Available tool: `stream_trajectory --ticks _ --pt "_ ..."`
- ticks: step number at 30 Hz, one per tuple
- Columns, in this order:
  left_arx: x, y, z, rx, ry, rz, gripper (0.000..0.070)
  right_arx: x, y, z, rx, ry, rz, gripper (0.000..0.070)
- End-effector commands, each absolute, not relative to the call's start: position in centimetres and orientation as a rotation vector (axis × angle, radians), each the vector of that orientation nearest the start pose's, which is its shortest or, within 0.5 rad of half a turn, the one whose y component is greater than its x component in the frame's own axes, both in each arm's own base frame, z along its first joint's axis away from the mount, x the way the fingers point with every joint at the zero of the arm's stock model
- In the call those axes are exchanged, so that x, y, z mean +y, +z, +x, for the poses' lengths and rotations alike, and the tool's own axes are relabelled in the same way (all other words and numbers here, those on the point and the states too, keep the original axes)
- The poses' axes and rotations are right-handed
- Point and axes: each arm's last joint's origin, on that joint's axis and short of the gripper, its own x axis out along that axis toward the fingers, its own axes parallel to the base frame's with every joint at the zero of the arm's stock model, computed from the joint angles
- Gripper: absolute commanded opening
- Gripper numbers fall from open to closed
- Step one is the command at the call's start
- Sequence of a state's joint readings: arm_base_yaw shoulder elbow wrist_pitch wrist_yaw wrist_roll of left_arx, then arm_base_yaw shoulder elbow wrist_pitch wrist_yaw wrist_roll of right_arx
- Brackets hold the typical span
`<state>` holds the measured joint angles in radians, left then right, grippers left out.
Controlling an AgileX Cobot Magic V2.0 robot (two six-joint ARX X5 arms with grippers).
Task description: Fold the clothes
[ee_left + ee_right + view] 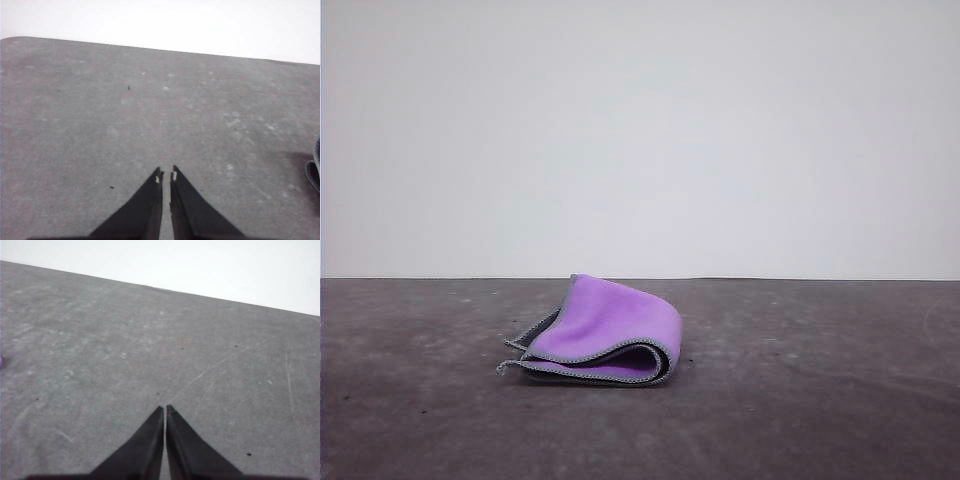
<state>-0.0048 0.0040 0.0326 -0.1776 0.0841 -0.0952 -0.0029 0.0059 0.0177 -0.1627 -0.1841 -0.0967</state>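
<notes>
With the small purple-faced soft cloth (605, 325) already lying doubled on the grey table (820, 400), hovering apart: left gripper (166, 175) and right gripper (165, 410) pinched closed, holding nothing.

Your worktop (820, 400) carries one item: the cloth (605, 330), lying folded over on itself a little left of centre, well forward of the wall (640, 130) behind. Your left gripper (166, 175) sits over bare worktop with the cloth's edge off to its side. Your right gripper (164, 409) sits over bare worktop, apart from the cloth.
</notes>
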Motion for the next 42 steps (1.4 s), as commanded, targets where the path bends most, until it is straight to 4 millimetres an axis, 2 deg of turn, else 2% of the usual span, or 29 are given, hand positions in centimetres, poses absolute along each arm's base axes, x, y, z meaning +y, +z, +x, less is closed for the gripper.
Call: stream_trajectory --ticks 1,42 --pt "-0.3 15.01 9.54 0.18 -0.081 -0.105 0.0015 0.5 15.24 9.58 0.137 0.186 -0.068 0.0001" --pt "-0.3 15.01 9.54 0.18 -0.081 -0.105 0.0015 0.5 15.24 9.58 0.137 0.186 -0.068 0.0001"
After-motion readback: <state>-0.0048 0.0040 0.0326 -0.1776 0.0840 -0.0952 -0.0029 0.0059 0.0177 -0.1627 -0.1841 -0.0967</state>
